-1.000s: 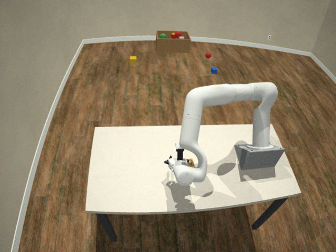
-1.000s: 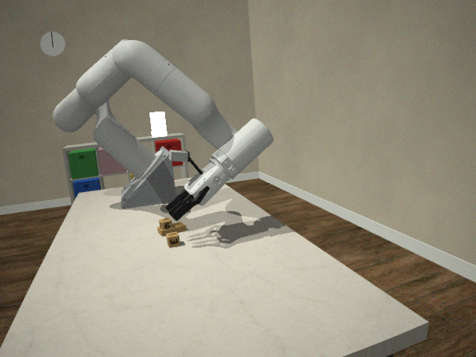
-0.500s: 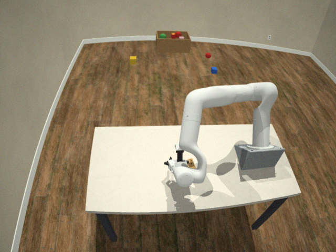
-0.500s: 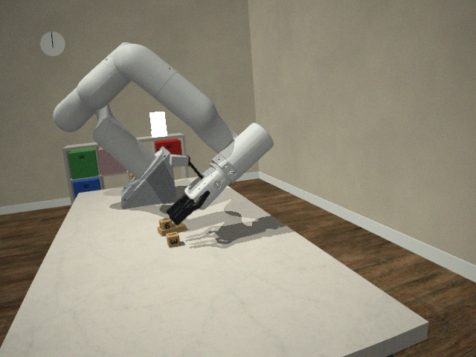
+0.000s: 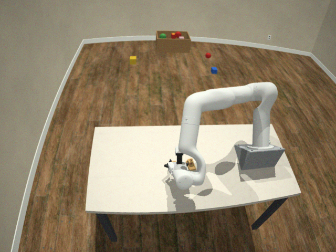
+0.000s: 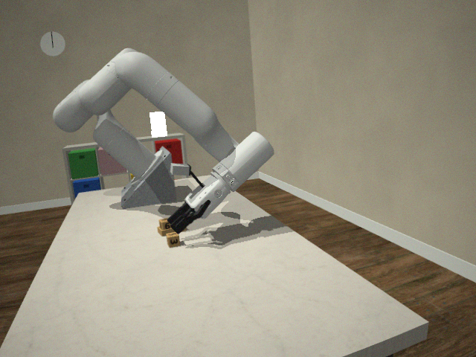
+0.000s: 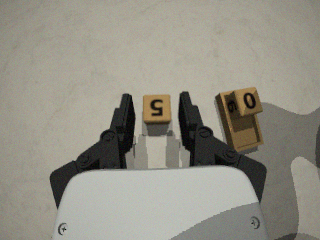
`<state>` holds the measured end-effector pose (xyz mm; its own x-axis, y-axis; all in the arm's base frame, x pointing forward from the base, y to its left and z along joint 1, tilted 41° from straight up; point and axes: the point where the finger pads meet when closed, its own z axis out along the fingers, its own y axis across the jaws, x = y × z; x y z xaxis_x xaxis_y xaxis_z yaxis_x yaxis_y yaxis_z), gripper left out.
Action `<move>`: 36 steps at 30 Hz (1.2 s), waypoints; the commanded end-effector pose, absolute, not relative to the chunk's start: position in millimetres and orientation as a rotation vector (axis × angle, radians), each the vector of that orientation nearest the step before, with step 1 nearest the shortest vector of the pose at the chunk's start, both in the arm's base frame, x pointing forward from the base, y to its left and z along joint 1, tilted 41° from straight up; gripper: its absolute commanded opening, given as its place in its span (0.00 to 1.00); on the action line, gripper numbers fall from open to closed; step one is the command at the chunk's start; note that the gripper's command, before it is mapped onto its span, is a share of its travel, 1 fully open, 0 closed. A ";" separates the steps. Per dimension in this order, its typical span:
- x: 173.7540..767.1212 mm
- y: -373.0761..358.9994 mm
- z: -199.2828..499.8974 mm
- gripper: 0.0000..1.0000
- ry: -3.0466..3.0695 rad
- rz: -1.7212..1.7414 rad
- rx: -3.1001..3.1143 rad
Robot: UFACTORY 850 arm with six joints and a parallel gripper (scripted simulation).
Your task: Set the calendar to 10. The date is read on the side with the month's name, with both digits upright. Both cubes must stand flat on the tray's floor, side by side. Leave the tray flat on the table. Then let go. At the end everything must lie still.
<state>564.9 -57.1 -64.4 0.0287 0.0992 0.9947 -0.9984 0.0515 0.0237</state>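
The grey-and-white gripper with black fingers (image 5: pixel 167 165) (image 6: pixel 177 226) is partly open and holds nothing — its fingers stand on both sides of a loose tan wooden cube (image 6: pixel 172 239) (image 7: pixel 157 109), showing a 5 in the wrist view. The tan wooden tray (image 5: pixel 192 168) (image 6: pixel 164 231) (image 7: pixel 231 132) is near the middle of the white counter's (image 5: pixel 130 173) (image 6: pixel 215 300) (image 7: pixel 75 50) long edges, with the other tan wooden cube (image 5: pixel 190 160) (image 6: pixel 164 224) (image 7: pixel 248 101) at one end. From the top, the arm (image 5: pixel 189 130) (image 6: pixel 184 103) hides the loose cube — and I can't tell the month's name.
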 end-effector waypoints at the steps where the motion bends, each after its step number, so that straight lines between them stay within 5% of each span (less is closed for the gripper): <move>1: 565.4 -60.7 -68.7 0.47 -1.141 1.200 1.111; 36: 564.0 -78.9 -89.8 0.47 -1.141 1.200 1.111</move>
